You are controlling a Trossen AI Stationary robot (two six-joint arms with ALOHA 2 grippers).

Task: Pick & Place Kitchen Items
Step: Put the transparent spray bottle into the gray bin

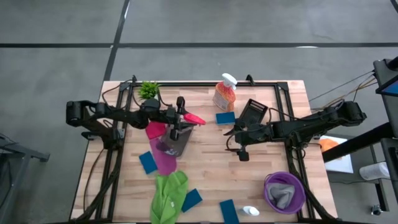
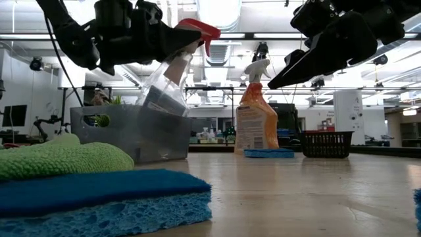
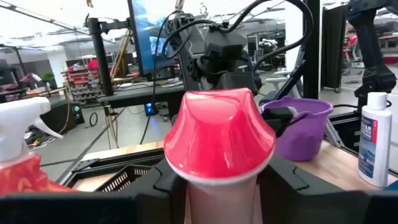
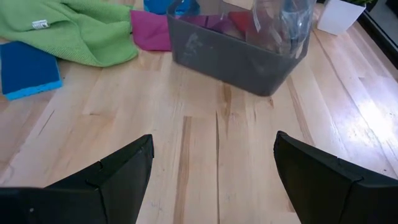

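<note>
- Over the grey plastic bin (image 1: 176,144) I am holding the clear red-capped bottle (image 1: 188,118) in the left end effector (image 1: 176,116), fingers clamped at its neck just under the cap.
- Next, I judge, I am lowering it into the bin and letting go; it is hanging tilted, so I am watching the rim.
- Right end effector (image 1: 231,131) is waiting spread wide and empty, mid-bench.
- Wooden slatted bench (image 1: 211,168) is carrying the orange spray bottle (image 1: 224,93), blue sponges (image 1: 147,162), a green cloth (image 1: 168,196) and a purple bucket (image 1: 285,191); a workshop is showing behind.
</note>
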